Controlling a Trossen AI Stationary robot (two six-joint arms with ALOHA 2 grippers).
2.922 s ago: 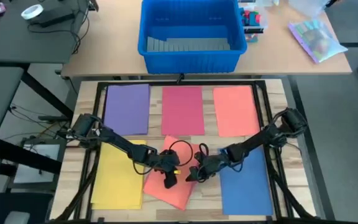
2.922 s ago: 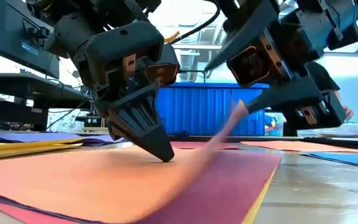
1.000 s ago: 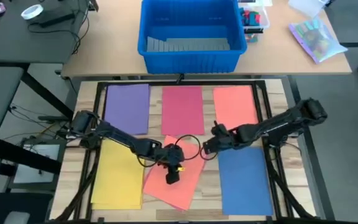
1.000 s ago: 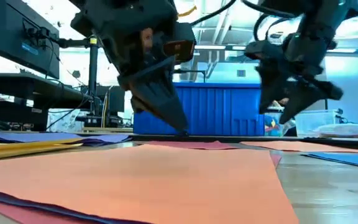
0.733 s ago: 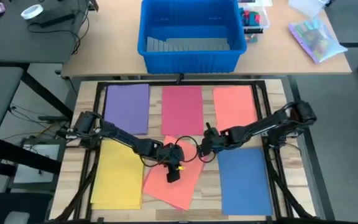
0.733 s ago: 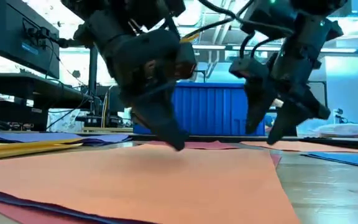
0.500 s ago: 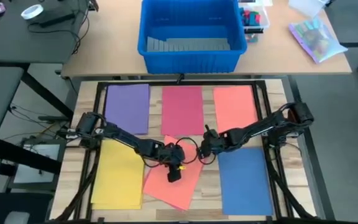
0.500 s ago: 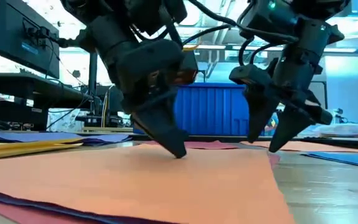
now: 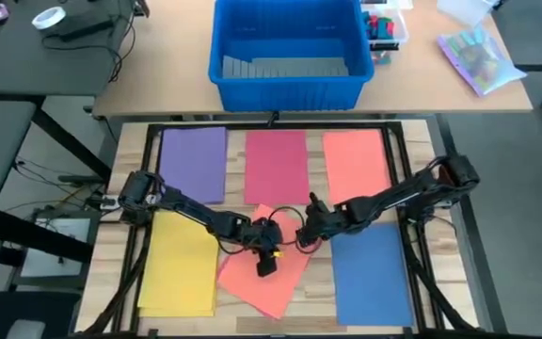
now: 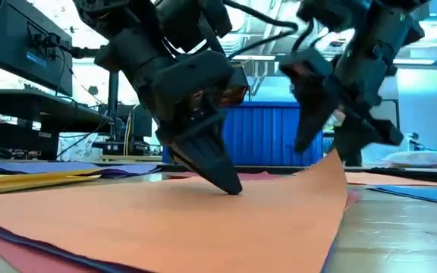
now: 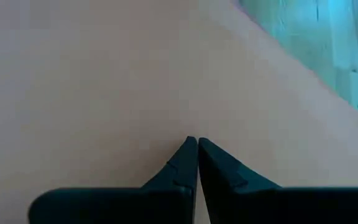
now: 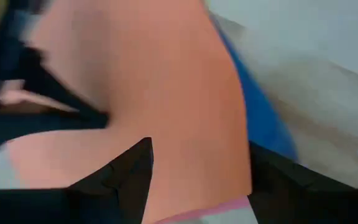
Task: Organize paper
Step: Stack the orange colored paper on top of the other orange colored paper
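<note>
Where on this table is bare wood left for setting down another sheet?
Only narrow strips: between the yellow sheets and skewed orange pile, and between that pile and the blue sheet. The middle is crowded by the left hand and right hand.

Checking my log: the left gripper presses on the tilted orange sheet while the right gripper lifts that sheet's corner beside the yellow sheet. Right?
Not quite. In the high view the right gripper lifts the orange sheet beside the blue sheet; the yellow sheet lies on the left gripper's side.
</note>
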